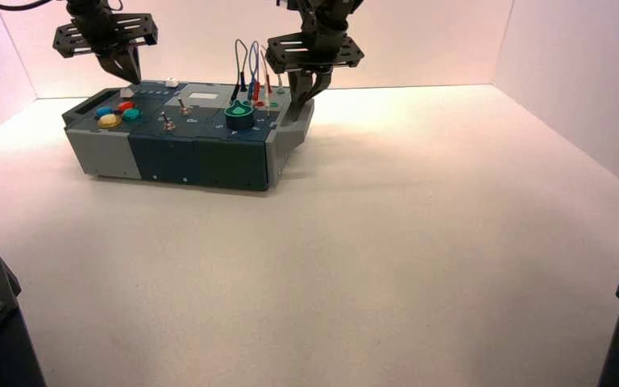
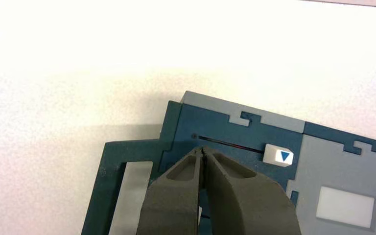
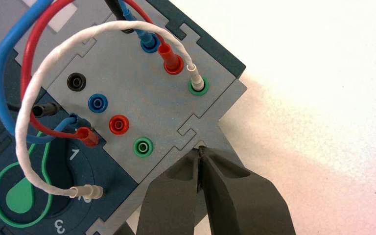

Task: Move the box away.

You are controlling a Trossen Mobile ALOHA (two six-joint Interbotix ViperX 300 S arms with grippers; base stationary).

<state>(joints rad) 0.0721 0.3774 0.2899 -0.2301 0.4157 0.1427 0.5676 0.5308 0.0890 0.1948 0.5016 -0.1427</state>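
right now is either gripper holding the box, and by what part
Neither holds anything. The left gripper is shut empty over the box near its white slider; the right gripper is shut empty at the box's right end.

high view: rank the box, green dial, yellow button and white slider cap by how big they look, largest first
1. box
2. green dial
3. yellow button
4. white slider cap; it sits farther from the camera, so its place behind the button is unsure.
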